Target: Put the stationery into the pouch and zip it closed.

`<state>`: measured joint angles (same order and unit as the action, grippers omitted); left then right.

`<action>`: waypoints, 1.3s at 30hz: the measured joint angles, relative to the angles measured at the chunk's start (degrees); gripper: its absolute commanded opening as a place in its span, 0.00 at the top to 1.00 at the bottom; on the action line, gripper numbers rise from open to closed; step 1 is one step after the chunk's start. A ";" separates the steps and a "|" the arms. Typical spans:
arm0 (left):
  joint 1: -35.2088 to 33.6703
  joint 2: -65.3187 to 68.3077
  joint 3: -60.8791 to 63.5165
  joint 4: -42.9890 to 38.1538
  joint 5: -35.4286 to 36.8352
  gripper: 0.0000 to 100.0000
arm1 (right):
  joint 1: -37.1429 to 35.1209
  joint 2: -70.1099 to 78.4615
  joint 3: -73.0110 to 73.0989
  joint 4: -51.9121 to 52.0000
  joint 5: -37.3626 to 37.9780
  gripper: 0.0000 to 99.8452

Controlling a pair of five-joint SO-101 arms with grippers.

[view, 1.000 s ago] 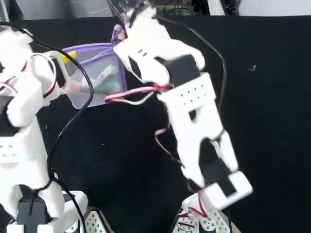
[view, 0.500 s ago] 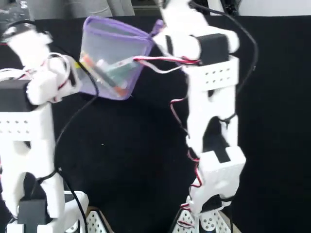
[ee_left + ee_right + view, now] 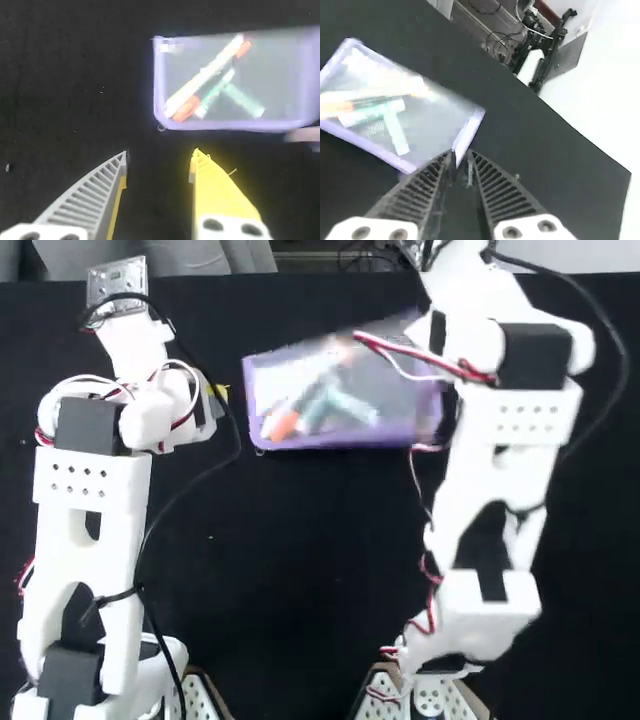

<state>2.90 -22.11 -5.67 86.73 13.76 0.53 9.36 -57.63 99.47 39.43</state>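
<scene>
1. The pouch (image 3: 335, 400), clear with a purple border, is at the far middle of the black table (image 3: 300, 570), between the two arms. Its long side runs across from one arm toward the other.
2. Stationery shows through its clear wall. A white marker (image 3: 205, 77) with orange at both ends lies slantwise, and green pieces lie beside it. The rest is too blurred to name.
3. The right gripper (image 3: 460, 156) is clenched on the pouch. Its two dark ribbed fingers are nearly together, with the purple border at the pouch's end caught between their tips.
4. The left gripper (image 3: 159, 157) is released. Its yellow finger (image 3: 215, 195) and grey finger (image 3: 95, 192) are spread wide with nothing between them.
5. The left gripper is near the pouch's other end but apart from it, with bare black table between the fingertips and the purple border.
6. I cannot tell whether the pouch rests on the table or hangs just above it, nor whether its zip is closed.
7. In the high view the right arm's wrist is over the pouch's end, and red and white wires (image 3: 400, 355) from that arm cross in front of the pouch.
8. Beyond the table's far edge, the right wrist view shows cables (image 3: 500, 40) and black stands (image 3: 542, 35) on a pale floor.
</scene>
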 measured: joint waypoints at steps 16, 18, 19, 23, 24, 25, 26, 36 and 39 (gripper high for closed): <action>4.75 -13.01 18.29 -9.41 -13.63 0.79 | -0.35 -13.80 28.84 -0.09 2.20 0.83; 4.75 -17.14 23.21 -13.36 -13.98 0.79 | 1.76 -13.80 34.02 -0.44 0.18 0.77; 4.75 -19.34 25.58 -15.21 -13.98 0.79 | 2.55 -13.80 36.57 -1.23 -1.05 0.75; 4.66 -27.87 34.46 -20.84 -14.24 0.79 | 3.69 -13.71 47.21 -5.98 -6.77 0.76; 4.66 -29.98 36.22 -21.80 -14.42 0.79 | 3.60 -13.71 49.67 -7.47 -8.97 0.77; 4.66 -31.91 37.98 -22.68 -15.12 0.79 | 3.60 -13.71 51.87 -9.41 -11.43 0.78; 4.66 -33.58 39.56 -23.38 -16.18 0.79 | 3.60 -13.71 53.71 -11.43 -14.15 0.78; 4.66 -39.12 47.38 -28.75 -18.90 0.79 | 2.02 -13.71 72.09 -32.97 -42.73 0.78; 4.66 -39.12 47.38 -28.84 -19.08 0.79 | 1.58 -13.71 77.54 -39.74 -49.23 0.78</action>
<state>7.56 -61.23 41.71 57.89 -5.32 2.11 -4.35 19.91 59.74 -9.80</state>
